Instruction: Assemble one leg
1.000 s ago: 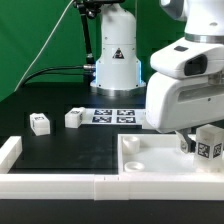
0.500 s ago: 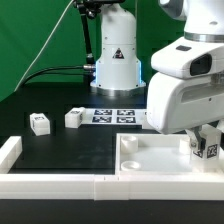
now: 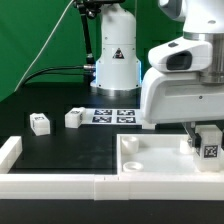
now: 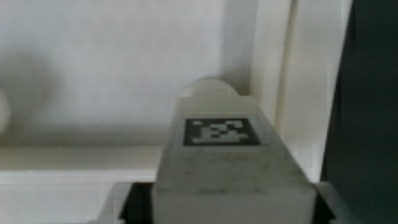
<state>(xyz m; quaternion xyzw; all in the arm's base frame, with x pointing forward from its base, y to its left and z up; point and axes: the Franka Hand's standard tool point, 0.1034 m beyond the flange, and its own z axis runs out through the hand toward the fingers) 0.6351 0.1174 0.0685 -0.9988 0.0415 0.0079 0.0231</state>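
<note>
White plastic leg block bearing a black-and-white square tag sits clenched in the robot's two-finger gripper at the exterior view's lower right, in the corner of the large flat white panel. Two similar tagged white blocks lie at left on the black table.

The leg is a small chunky white block, upright, its black-and-white marker tag facing outward. It stands clamped between the jaws, in the corner of the white panel at the exterior view's right.
</note>
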